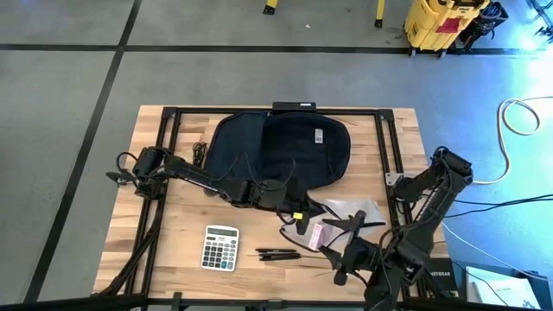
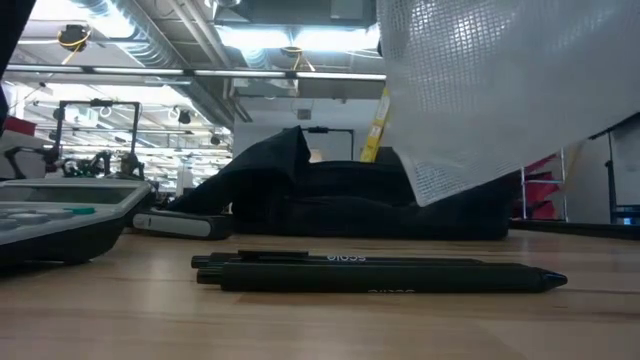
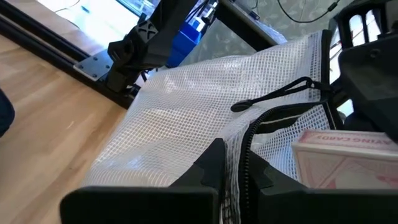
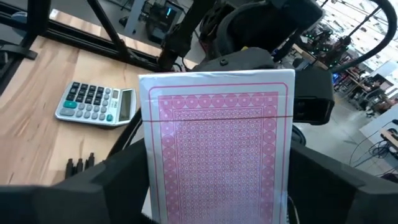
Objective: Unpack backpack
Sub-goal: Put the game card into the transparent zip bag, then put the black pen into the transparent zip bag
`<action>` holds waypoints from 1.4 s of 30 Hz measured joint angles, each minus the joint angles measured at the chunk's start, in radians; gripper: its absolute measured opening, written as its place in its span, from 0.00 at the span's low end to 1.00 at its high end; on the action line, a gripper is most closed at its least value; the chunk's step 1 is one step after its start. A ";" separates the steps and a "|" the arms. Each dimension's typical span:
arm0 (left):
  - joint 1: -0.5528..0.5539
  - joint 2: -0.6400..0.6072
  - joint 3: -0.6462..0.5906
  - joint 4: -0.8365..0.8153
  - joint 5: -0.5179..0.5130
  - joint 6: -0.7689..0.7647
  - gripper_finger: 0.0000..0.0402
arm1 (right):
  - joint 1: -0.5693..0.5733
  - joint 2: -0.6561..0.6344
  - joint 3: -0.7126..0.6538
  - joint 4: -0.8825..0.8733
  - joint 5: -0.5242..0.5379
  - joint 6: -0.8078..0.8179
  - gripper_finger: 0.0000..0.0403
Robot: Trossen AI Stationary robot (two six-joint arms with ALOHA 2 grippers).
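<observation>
The dark backpack (image 1: 278,151) lies flat at the table's far middle, and no gripper touches it. In front of it a white mesh pouch (image 3: 205,106) with a black zipper hangs above the table (image 2: 490,90). My left gripper (image 3: 235,168) is shut on it over the table's middle (image 1: 298,216). A pink playing-card box (image 4: 217,137) sits at the pouch's open zipper mouth (image 3: 336,162). My right gripper (image 4: 217,180), reaching in from the near right (image 1: 328,238), is shut on this box. My left gripper pinches the mesh pouch's edge beside the zipper (image 3: 231,146) between its two fingers. The pouch spreads away from the fingers and, in the low view, its lower corner (image 2: 420,195) hangs above the table. My right gripper holds the card box by its two long side edges (image 4: 147,155), one finger on each side. The box's patterned face is turned toward the wrist camera. It is lifted clear of the table, at the pouch's mouth.
A grey calculator (image 1: 220,248) and three black pens (image 1: 278,253) lie on the near part of the table. Black frame rails (image 1: 164,164) run along the left and right sides, with a black bar (image 1: 294,106) at the far edge.
</observation>
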 joint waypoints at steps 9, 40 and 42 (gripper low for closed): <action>-0.006 0.000 0.000 -0.004 0.004 0.007 0.00 | -0.002 0.000 0.000 -0.078 -0.004 0.073 0.88; 0.083 -0.008 0.000 -0.433 0.140 0.127 0.00 | -0.014 0.119 0.075 0.114 -0.436 0.205 0.96; 0.090 -0.010 0.000 -0.454 0.143 0.132 0.00 | 0.014 0.140 0.076 0.116 -0.432 0.257 0.96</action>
